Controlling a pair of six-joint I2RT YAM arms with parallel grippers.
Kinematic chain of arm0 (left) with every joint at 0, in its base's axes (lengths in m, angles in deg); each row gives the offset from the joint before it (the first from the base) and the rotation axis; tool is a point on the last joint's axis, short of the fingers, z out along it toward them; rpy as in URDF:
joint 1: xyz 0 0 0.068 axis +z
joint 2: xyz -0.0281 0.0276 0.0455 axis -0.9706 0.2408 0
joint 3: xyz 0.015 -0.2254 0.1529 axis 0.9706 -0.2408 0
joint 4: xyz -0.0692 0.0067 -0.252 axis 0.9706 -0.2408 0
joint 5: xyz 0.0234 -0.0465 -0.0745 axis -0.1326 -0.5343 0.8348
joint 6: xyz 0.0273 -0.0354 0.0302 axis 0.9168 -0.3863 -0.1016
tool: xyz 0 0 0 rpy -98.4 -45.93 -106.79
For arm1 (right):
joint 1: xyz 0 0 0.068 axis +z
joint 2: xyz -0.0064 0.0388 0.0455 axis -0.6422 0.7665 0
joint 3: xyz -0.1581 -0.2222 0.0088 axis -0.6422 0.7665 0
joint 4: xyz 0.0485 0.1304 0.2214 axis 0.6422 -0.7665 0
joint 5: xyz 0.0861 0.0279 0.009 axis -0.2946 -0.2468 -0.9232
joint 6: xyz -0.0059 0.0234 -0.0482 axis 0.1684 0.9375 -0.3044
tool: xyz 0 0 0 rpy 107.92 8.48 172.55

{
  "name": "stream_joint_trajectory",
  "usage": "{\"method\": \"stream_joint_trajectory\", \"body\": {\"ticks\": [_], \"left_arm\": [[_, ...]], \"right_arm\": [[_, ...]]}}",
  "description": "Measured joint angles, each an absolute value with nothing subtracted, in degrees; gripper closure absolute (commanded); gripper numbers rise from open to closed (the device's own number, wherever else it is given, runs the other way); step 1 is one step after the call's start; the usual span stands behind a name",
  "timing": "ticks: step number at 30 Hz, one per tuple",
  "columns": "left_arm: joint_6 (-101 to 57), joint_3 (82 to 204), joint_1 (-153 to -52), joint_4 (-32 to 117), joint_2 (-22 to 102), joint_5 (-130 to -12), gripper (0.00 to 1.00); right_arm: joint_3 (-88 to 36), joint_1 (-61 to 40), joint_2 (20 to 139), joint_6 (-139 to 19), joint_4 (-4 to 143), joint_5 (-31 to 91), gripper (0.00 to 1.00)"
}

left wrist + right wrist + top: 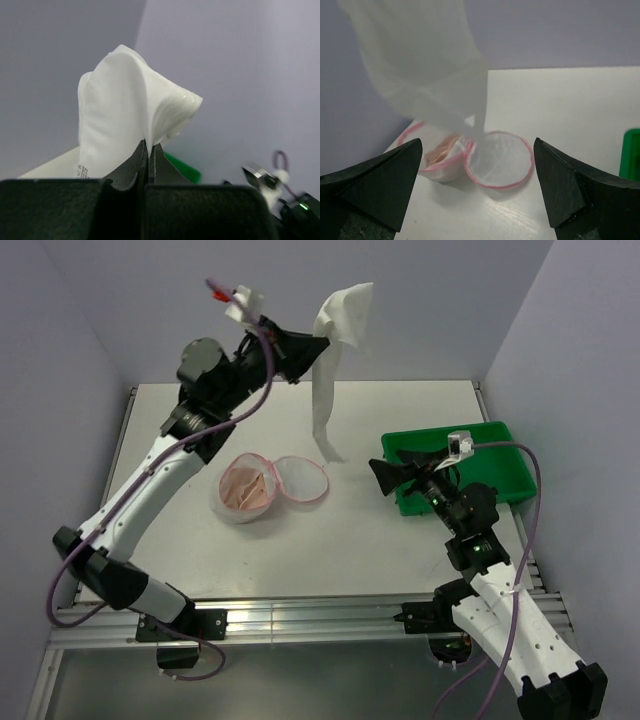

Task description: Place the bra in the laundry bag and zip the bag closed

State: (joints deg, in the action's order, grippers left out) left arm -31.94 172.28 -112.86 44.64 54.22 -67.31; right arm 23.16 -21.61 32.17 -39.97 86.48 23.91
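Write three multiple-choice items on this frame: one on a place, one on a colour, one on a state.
1. Where does the bra lie?
A. on the bare table
B. inside the laundry bag
C. draped over an arm

2. What colour is the tray?
A. green
B. blue
C. red

3. How does the right gripper stand?
A. shut tight
B. closed around the bag's rim
C. open, holding nothing

Answers:
1. B: the pink-beige fabric sits within the pink-rimmed mesh pouch, whose lid lies flipped open beside it.
2. A: it is bright green in the top view.
3. C: its fingers stand wide apart in the right wrist view; the left gripper is the one pinching the white cloth.
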Motion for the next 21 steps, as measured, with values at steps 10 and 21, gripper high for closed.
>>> {"method": "stream_joint_trajectory", "body": {"ticks": [10, 21], "left_arm": [[-70.61, 143.78, -107.88, 78.38, 42.11, -43.44, 1.0], [-99.7, 133.35, -107.9, 108.24, 47.36, -35.13, 1.0]], "right_arm": [[16.95, -22.59, 36.69, -39.18, 93.67, 5.81, 0.0], [15.7, -22.64, 46.02, -34.04, 103.48, -2.12, 0.0]]}}
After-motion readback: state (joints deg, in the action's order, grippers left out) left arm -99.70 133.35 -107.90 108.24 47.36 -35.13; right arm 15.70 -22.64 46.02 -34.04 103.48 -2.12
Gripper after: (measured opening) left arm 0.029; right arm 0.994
